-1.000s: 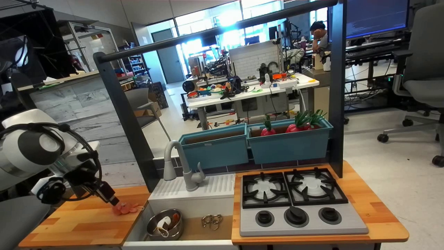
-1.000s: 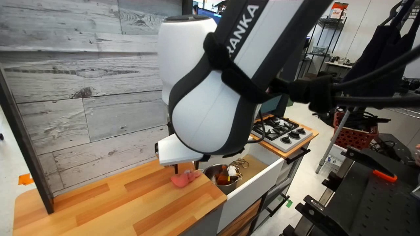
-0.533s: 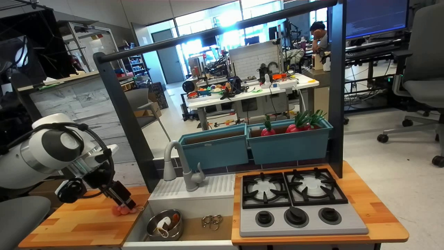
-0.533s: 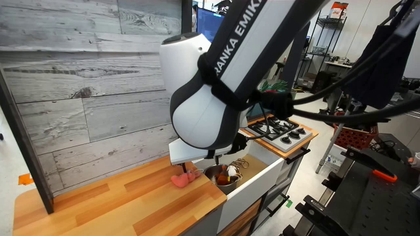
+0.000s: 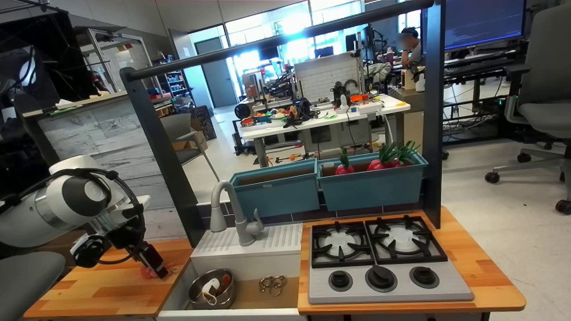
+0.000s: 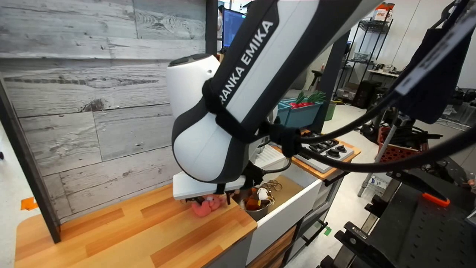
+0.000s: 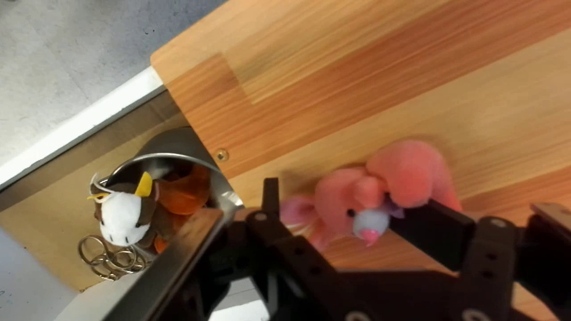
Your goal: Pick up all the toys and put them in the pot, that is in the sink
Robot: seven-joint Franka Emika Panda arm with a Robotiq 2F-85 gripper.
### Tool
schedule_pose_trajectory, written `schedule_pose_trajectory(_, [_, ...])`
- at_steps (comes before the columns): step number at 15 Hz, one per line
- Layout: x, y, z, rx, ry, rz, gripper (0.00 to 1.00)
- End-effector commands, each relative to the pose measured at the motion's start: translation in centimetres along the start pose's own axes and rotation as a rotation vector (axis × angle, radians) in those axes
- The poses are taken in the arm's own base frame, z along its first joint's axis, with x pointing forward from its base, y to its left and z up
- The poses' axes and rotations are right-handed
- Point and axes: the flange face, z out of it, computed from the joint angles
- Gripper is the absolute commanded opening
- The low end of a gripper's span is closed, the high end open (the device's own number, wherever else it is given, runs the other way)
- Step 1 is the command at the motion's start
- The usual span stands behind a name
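The pink toy [image 7: 370, 191] lies on the table [image 7: 334, 111] between the 2 spread fingers of the tool [image 7: 333, 205]. Near the tool, in the sink [image 5: 272, 266], the pot [image 7: 174, 141] holds a cow toy [image 7: 125, 216] and an orange toy [image 7: 186, 191]. Compared with 0.5 s ago, the tool has come lower.
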Motion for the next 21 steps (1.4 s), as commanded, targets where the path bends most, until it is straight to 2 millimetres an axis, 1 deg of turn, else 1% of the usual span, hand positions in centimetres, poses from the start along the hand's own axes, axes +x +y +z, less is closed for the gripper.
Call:
schedule_pose_trajectory(1, [0.6, -0.6, 0.7, 0.025, -0.038, 0.04, 0.34])
schedule_pose_trajectory(3, [0.7, -0.4, 0.5, 0.046, -0.048, 0.055, 0.2])
schedule_pose_trajectory(4, [0.8, -0.1, 0.1, 0.056, -0.045, 0.062, 0.12])
schedule_pose_trajectory(5, [0.9, 0.3, -0.2, 0.059, -0.041, 0.061, 0.05])
schedule_pose_trajectory(6, [1.0, 1.0, -0.9, 0.044, -0.031, 0.064, 0.01])
schedule_pose_trajectory(7, [1.1, 1.8, -1.5, 0.027, -0.036, 0.061, 0.0])
schedule_pose_trajectory(9, [1.9, 4.0, -2.3, 0.009, -0.005, 0.11, 0.03])
schedule_pose_trajectory(10, [2.7, 5.4, -2.6, 0.002, 0.011, 0.146, 0.0])
schedule_pose_trajectory(11, [3.5, 6.8, -2.9, -0.013, 0.019, 0.178, 0.03])
schedule_pose_trajectory(12, [4.3, 8.2, -2.6, -0.042, 0.019, 0.208, 0.03])
schedule_pose_trajectory(14, [5.5, 10.5, -1.7, -0.081, 0.017, 0.253, 0.03])
schedule_pose_trajectory(15, [6.1, 11.2, -1.2, -0.091, 0.022, 0.269, 0.03])
schedule_pose_trajectory(16, [6.3, 11.6, -0.5, -0.088, 0.015, 0.27, 0.03])
schedule_pose_trajectory(18, [6.4, 11.8, 0.2, -0.079, 0.012, 0.272, 0.03])
schedule_pose_trajectory(19, [6.4, 11.8, 0.4, -0.078, 0.008, 0.272, 0.11])
schedule_pose_trajectory(20, [6.3, 11.7, 0.5, -0.077, 0.009, 0.268, 0.36])
schedule_pose_trajectory(21, [6.2, 11.6, 0.5, -0.077, 0.01, 0.266, 0.36])
